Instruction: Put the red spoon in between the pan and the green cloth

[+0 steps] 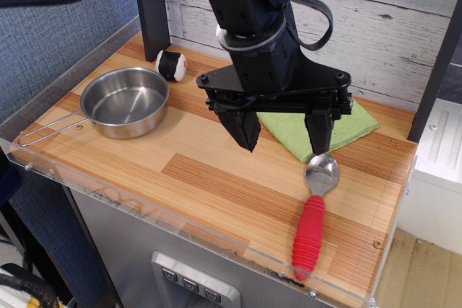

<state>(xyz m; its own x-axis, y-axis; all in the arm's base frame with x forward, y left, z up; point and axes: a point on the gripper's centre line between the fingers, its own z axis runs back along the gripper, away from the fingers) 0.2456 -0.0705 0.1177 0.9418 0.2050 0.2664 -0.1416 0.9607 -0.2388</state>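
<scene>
our pincer (285,138) hangs spread wide, holding nothing, above the spoon (315,210) lying near the table (216,178) edge beside the cloth (339,124); a careless grab at its bowl could slip.

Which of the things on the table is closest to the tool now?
The red spoon: its silver bowl lies just under the open tool.

Mock kitchen test bench: wooden countertop (216,178), whitewashed plank backdrop (375,27), robot arm (253,5).
</scene>
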